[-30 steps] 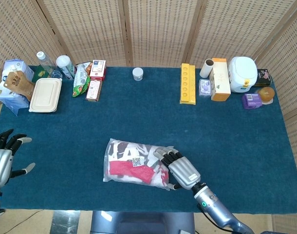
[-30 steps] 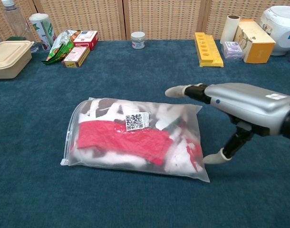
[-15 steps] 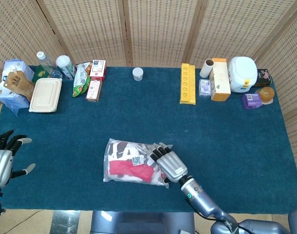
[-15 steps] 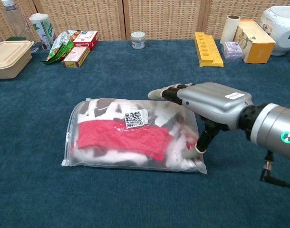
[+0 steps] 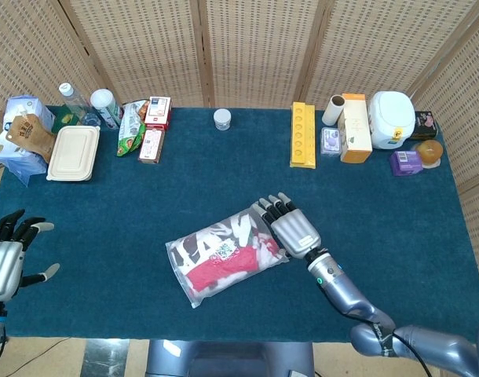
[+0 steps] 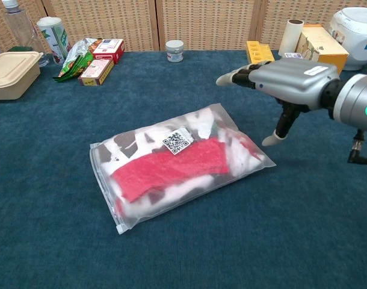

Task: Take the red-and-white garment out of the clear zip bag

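Note:
The clear zip bag [image 5: 224, 255] [image 6: 177, 162] lies slanted on the blue table, with the red-and-white garment [image 6: 171, 168] folded inside it under a QR label [image 6: 178, 139]. The bag's zip edge [image 6: 104, 188] faces near left and looks closed. My right hand [image 5: 290, 228] [image 6: 289, 78] hovers at the bag's far right end with its fingers spread and nothing in it. Its thumb tip hangs just beside the bag's right corner. My left hand [image 5: 5, 263] stays at the table's left edge, fingers apart and empty; the chest view does not show it.
Along the far edge stand a yellow tray [image 5: 302, 135], a tan box [image 5: 354, 127], a white cooker [image 5: 392, 119], a small jar [image 5: 222, 118], snack packs [image 5: 149, 129], bottles [image 5: 104, 107] and a beige lunch box [image 5: 73, 153].
The bag has swung round, its right end now further from me, so it lies slanted. My right hand has come off the bag and moved away. The left hand is unchanged.

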### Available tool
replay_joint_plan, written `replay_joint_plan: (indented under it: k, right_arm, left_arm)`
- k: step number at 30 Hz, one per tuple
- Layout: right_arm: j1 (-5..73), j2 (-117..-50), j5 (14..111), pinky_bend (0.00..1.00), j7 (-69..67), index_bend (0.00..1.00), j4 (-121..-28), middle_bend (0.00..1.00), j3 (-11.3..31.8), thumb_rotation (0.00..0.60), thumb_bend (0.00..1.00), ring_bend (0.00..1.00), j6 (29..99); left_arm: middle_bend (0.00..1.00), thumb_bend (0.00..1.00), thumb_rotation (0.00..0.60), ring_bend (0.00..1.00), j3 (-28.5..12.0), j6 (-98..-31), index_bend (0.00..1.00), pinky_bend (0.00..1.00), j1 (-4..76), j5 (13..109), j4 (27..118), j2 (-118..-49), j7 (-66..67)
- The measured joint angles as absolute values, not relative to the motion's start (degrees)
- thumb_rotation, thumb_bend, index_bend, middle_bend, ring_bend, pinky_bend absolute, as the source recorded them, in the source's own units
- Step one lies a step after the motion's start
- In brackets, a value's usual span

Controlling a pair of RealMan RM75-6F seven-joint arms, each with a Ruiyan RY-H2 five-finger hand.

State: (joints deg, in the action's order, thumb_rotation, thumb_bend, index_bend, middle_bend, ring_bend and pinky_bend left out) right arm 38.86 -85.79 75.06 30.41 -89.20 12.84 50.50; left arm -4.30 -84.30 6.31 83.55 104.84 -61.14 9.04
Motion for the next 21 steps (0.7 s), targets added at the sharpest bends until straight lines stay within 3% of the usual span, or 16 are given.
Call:
replay_joint_plan:
  k: [8, 21]
  right_arm:
    - [44.97, -77.57, 71.08, 0.02, 29.47, 0.00, -99.79, 0.00, 13.71, 0.600, 0.05, 0.05, 40.91]
    - [57.03, -81.81, 56.90, 0.02, 35.25, 0.00, -98.91, 0.00, 11.48, 0.600, 0.05, 0.05, 36.64]
  left_arm:
    - [0.24, 0.13, 0.600, 0.07, -4.04, -84.76, 0.28, 0.08, 5.97, 83.57, 104.57, -61.03, 8.36]
    - [0.24, 0.13, 0.600, 0.07, -3.08, -85.74, 0.28, 0.08, 4.12, 82.49, 102.17, -60.37, 5.37]
